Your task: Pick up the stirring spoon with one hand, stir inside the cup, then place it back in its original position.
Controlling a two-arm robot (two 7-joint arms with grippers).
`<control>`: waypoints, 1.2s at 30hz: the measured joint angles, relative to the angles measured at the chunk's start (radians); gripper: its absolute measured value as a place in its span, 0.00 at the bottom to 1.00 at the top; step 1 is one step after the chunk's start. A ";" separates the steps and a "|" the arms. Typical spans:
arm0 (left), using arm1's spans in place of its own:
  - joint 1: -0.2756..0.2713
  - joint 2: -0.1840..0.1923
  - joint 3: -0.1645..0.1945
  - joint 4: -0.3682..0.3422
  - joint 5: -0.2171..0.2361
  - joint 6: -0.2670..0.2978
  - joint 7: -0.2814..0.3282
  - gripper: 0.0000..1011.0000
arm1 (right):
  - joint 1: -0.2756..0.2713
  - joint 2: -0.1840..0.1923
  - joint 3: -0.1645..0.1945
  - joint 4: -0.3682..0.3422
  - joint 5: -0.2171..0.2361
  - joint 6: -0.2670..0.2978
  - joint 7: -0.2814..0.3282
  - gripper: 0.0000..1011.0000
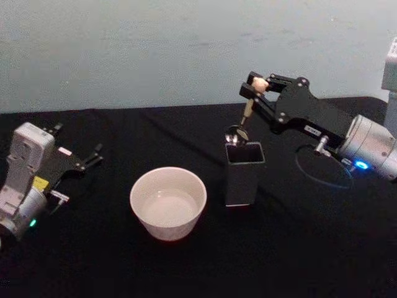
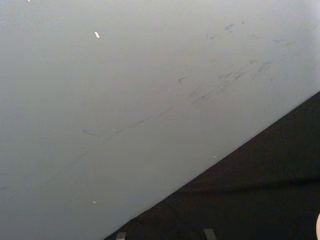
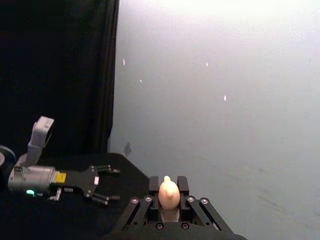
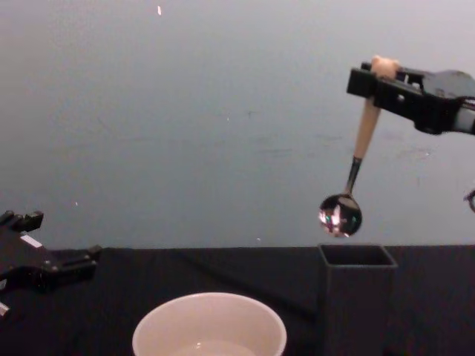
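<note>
Black table (image 1: 310,248). Cream cup (image 1: 167,231) stands left of the dark square holder (image 1: 242,180), near but apart. Left hand (image 1: 92,156) parked low at table's left, fingers spread. Right hand (image 1: 257,84) pinches the stirring spoon (image 4: 358,156) at its bear-head end; spoon hangs tilted, bowl just above the holder's mouth.

In the lower left of the head view, the left arm (image 1: 28,149) is a pale grey, boxy housing with a yellow label (image 1: 41,184), a small white sticker (image 1: 64,151) and a green light (image 1: 32,223). The left gripper (image 1: 96,156) is black with thin, pronged fingers. At the right edge, the right arm (image 1: 372,146) is a silver cylinder with a blue light (image 1: 360,165) and a thin cable (image 1: 297,162) looping below it. The right gripper (image 1: 255,85) is black and angular with white lettering (image 1: 310,130). Round silver screws (image 3: 134,200) dot its linkage.
</note>
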 joint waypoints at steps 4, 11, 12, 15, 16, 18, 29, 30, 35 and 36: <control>0.000 0.000 0.000 0.000 0.000 0.000 0.000 0.99 | -0.015 0.013 0.003 -0.001 -0.001 0.009 -0.010 0.21; 0.000 0.000 0.000 0.000 0.000 0.000 0.000 0.99 | -0.026 0.018 0.005 0.001 0.000 0.018 -0.017 0.21; 0.000 0.000 0.000 0.000 0.000 0.000 0.000 0.99 | -0.027 0.018 0.006 0.002 0.000 0.019 -0.017 0.21; 0.000 0.000 0.000 0.000 0.000 0.000 0.000 0.99 | -0.029 0.017 0.003 0.007 0.000 0.026 -0.021 0.21; 0.000 0.000 0.000 0.000 0.000 0.000 0.000 0.99 | -0.030 0.016 0.001 0.010 0.000 0.032 -0.022 0.21; 0.000 0.000 0.000 0.000 0.000 0.000 0.000 0.99 | -0.030 0.016 -0.001 0.011 0.000 0.035 -0.022 0.21; 0.000 0.000 0.000 0.000 0.000 0.000 0.000 0.99 | -0.025 0.001 -0.039 0.062 -0.009 0.081 -0.030 0.21; 0.000 0.000 0.000 0.000 0.000 0.000 0.000 0.99 | -0.023 -0.003 -0.043 0.072 -0.012 0.085 -0.032 0.21; 0.000 0.000 0.000 0.000 0.000 0.000 0.000 0.99 | -0.019 -0.015 -0.053 0.099 -0.026 0.087 -0.040 0.21; 0.000 0.000 0.000 0.000 0.000 0.000 0.000 0.99 | -0.017 -0.020 -0.055 0.107 -0.028 0.088 -0.042 0.21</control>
